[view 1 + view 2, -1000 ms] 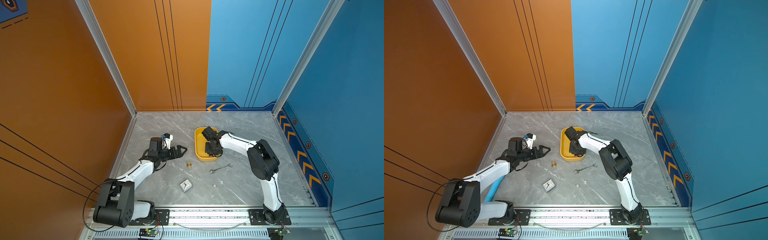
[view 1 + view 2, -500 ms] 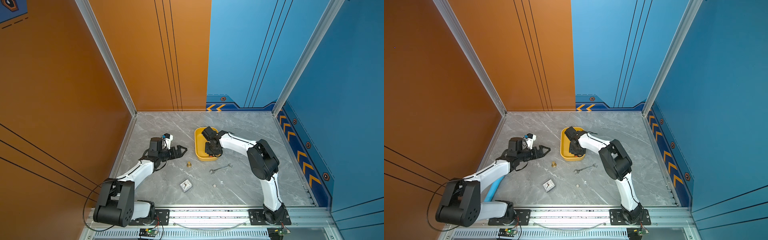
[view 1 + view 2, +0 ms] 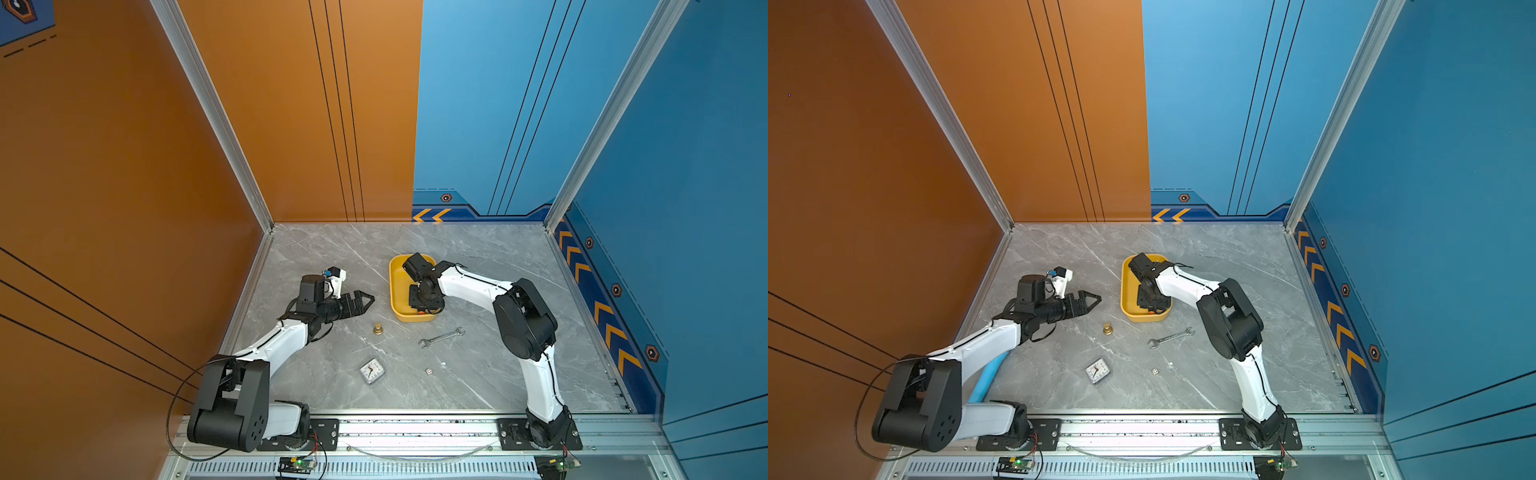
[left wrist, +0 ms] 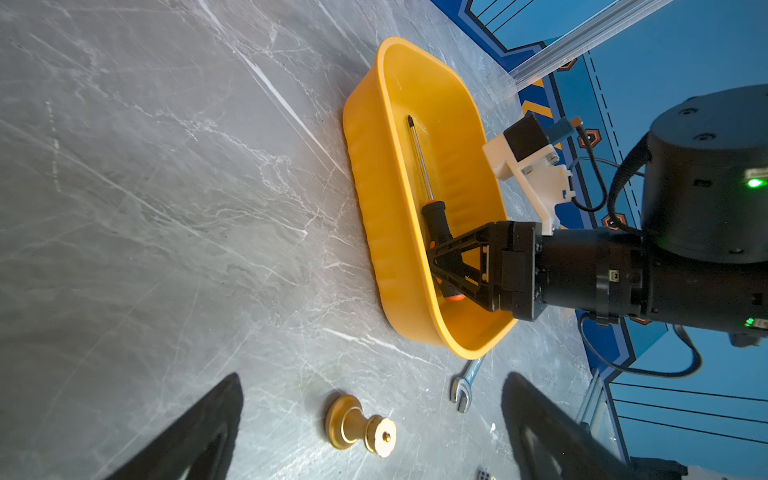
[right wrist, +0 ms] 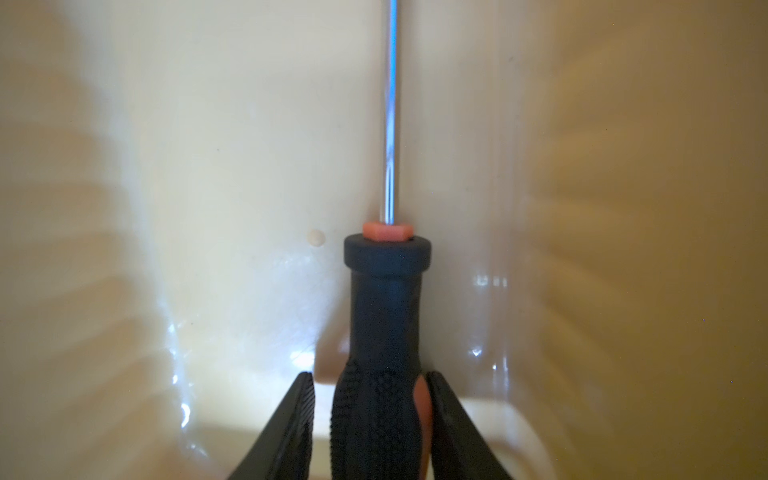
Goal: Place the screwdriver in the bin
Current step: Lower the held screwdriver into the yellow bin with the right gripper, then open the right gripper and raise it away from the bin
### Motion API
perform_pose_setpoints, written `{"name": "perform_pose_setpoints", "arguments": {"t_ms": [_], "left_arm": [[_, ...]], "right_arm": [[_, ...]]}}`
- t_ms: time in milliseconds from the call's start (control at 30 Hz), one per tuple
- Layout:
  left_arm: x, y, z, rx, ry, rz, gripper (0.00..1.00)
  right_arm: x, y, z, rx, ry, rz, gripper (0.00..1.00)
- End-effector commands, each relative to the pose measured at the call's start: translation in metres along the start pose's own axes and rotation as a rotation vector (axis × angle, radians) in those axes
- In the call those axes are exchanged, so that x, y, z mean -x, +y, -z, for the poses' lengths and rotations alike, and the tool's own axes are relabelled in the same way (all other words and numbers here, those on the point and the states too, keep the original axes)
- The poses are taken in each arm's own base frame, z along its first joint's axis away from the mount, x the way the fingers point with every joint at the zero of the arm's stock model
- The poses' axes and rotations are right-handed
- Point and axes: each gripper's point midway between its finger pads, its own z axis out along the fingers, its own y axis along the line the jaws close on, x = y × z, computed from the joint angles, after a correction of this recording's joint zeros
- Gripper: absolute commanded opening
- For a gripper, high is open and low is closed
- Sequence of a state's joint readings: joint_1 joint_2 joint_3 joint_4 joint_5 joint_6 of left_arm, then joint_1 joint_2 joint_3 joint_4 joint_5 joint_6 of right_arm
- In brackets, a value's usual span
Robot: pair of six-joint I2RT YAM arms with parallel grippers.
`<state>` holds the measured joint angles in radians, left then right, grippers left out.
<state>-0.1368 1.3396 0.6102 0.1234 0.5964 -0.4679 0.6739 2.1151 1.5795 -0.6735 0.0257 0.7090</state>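
The screwdriver (image 4: pixel 436 220), black-handled with an orange end, lies flat on the floor of the yellow bin (image 4: pixel 374 187). Its thin shaft points along the bin's length. My right gripper (image 5: pixel 370 378) reaches down into the bin and straddles the handle (image 5: pixel 386 311). Its jaws are slightly parted, with a gap showing beside one finger. In both top views the right gripper (image 3: pixel 422 305) (image 3: pixel 1152 307) covers most of the screwdriver inside the bin (image 3: pixel 392 286) (image 3: pixel 1124 286). My left gripper (image 3: pixel 365 298) (image 4: pixel 372 378) hovers open and empty to the left of the bin.
A brass knob (image 3: pixel 377 329) lies just in front of the left gripper. A silver wrench (image 3: pixel 441 337) rests on the table below the bin. Nearer the front edge are a small clock (image 3: pixel 372 371) and a die (image 3: pixel 428 371).
The right gripper's jaws have parted a little from the screwdriver handle. Neither arm has visibly shifted.
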Motion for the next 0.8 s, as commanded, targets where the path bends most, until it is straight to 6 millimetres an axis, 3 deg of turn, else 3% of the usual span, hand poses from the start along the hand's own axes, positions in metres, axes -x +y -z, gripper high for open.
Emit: {"name": "perform_pose_setpoints", "arguments": {"t_ms": [0,267,300,667,767], "left_arm": [[0.002,-0.002,0.0,-0.022,-0.003,-0.019,0.98],[0.003,-0.004,0.002,-0.027,-0.007,-0.022,0.98],[0.003,-0.005,0.002,-0.028,-0.006,-0.022,0.98],[0.003,-0.006,0.003,-0.032,-0.006,-0.025,0.98],[0.005,-0.006,0.004,-0.028,-0.007,-0.029,0.98]], "right_arm": [[0.001,0.004,0.011,0.004,-0.001,0.024,0.45],[0.003,-0.004,0.023,-0.038,-0.01,0.051,0.5],[0.007,-0.002,0.037,-0.023,-0.033,0.055,0.51],[0.012,-0.007,0.08,-0.022,-0.071,0.107,0.56],[0.012,-0.001,0.097,0.03,-0.082,0.161,0.57]]}}
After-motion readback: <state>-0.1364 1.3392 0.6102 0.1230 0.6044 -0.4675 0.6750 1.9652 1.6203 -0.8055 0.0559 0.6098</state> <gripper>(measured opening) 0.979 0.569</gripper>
